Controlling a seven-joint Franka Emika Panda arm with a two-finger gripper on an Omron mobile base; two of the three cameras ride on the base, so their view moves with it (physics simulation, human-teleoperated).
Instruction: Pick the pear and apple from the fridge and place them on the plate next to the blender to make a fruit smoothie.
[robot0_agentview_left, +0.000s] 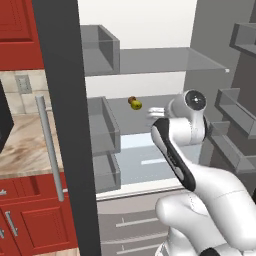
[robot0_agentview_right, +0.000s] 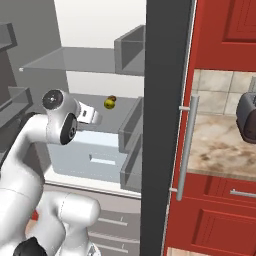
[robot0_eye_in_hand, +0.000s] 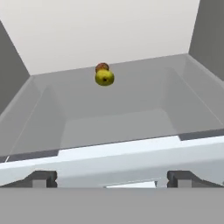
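Pear: yellow-green pear (robot0_eye_in_hand: 104, 78) sits far back on the fridge (robot0_agentview_left: 62, 125) shelf, upper centre of the hand view, ahead of the claw.
Apple: red apple (robot0_eye_in_hand: 102, 67) is just behind the pear, seemingly touching, mostly hidden by it.
Why so: the doors stand open and the arm aims into the shelf space, probably lining up a reach for the pear first.
Claw: gripper (robot0_eye_in_hand: 112, 178) spread wide, tips at the bottom corners, holding and touching nothing.
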